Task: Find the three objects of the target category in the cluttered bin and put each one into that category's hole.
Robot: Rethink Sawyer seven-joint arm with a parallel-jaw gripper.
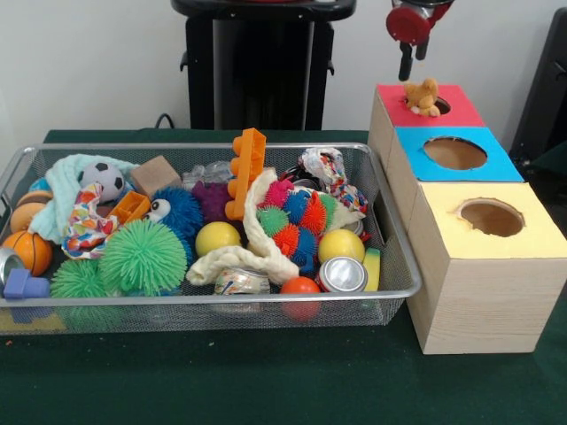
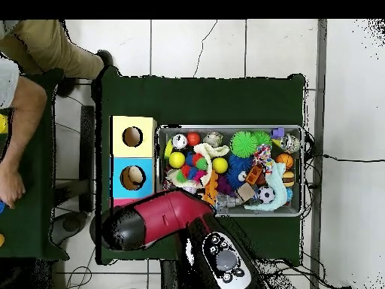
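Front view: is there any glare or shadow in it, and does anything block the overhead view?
In the front view the silver can in the bin shows a bright highlight, and the bin casts a soft shadow on the green table. In the overhead view the red arm covers the red-topped box, so its hole and the pincer go unseen there.

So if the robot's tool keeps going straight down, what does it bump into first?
Most likely the small tan plush toy sitting at the hole of the red-topped box. The tool hangs just above it, pointing down, though how far forward or back it sits is hard to judge.
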